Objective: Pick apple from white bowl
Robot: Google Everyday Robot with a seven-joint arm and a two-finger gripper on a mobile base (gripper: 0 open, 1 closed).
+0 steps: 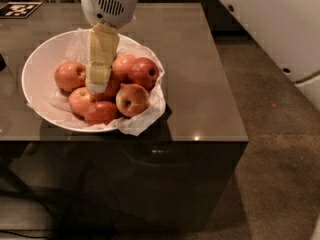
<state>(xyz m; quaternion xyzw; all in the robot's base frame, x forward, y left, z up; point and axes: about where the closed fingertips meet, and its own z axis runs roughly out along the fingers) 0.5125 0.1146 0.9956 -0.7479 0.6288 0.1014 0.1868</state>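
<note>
Several apples [132,100] in white bowl [35,79], gripper [97,87] above central apple [111,88], jaws' spread unclear.

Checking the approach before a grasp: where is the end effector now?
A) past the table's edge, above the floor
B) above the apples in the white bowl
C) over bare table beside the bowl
B: the cream end effector is still above the pile of round red apples inside the wide white paper-lined bowl.
</note>
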